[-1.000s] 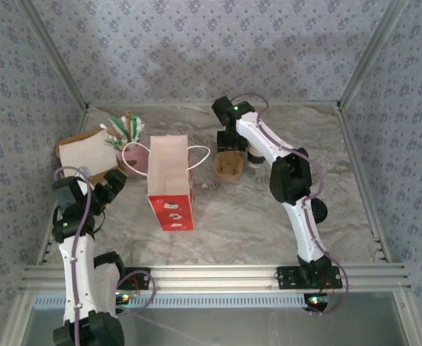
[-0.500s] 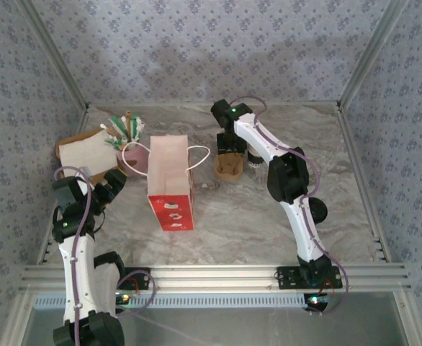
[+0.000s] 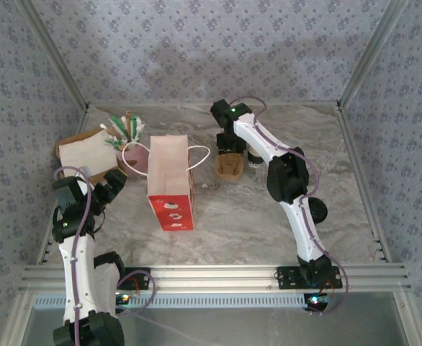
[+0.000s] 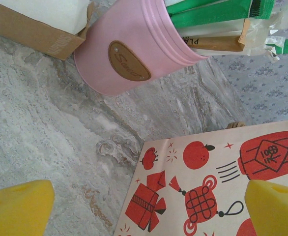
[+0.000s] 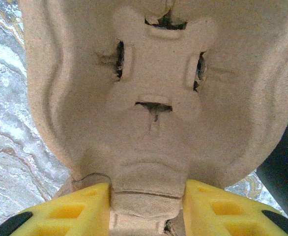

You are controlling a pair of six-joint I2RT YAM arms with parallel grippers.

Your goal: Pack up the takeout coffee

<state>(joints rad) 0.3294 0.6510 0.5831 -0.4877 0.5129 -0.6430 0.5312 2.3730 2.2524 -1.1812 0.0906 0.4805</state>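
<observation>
Carrier [image 5: 158, 98] pinched by right claw [image 5: 146, 211]; black cup [image 5: 284, 167] apparently just beside.

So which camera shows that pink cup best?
The left wrist view: the pink cup looms large, its oval label and green packets plain. The top view gives a small pink shape beside the bag.

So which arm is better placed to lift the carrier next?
Right. The right claw is clamped on the edge tab of the carrier, as its wrist view shows. The left claw hangs open near the pink cup, with the bag standing between it and the carrier.
</observation>
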